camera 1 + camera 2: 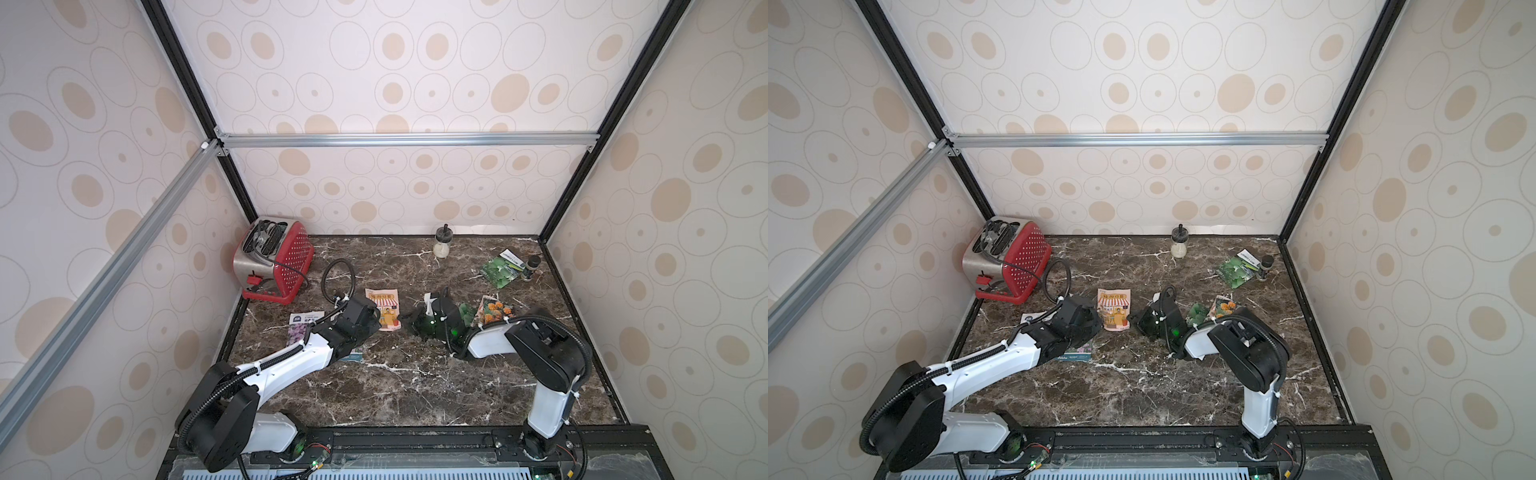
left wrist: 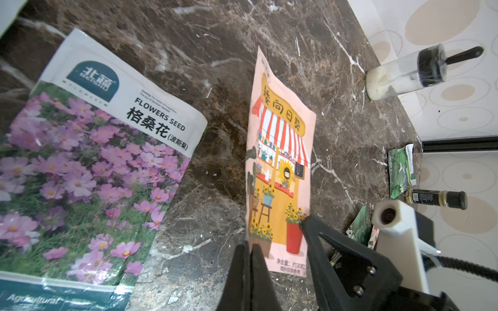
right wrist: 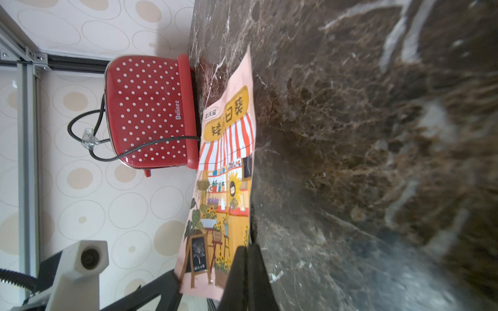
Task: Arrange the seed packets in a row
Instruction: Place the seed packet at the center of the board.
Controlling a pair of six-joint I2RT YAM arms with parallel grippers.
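Okay, on my feed the dark marble table [image 1: 415,395] fills the cell, and the biggest thing on it is the red polka-dot toaster [image 1: 274,259], far left against the wall. Both arms reach in toward the middle. The purple-flower packet [image 2: 94,161] lies flat at the left, face up, mostly under my left forearm in both top views. Just right of it is the pink shopfront packet [image 1: 384,305], and this is the one I've got. The left gripper [image 2: 252,245] has its jaws together, pinching the near left corner. The right gripper [image 3: 248,246] has its jaws together on the near right edge, as best I can judge, because the sheet is thin and the fingers cover the contact. That near end sits a little off the marble. Right of my right wrist, a small green packet [image 1: 467,313] touches the orange marigold packet [image 1: 492,311], both partly hidden by the arm. Far right, another green vegetable packet [image 1: 500,270] lies just beside a small dark-capped jar [image 1: 531,268]. A white-filled jar [image 1: 442,245] stands at the far wall, centre
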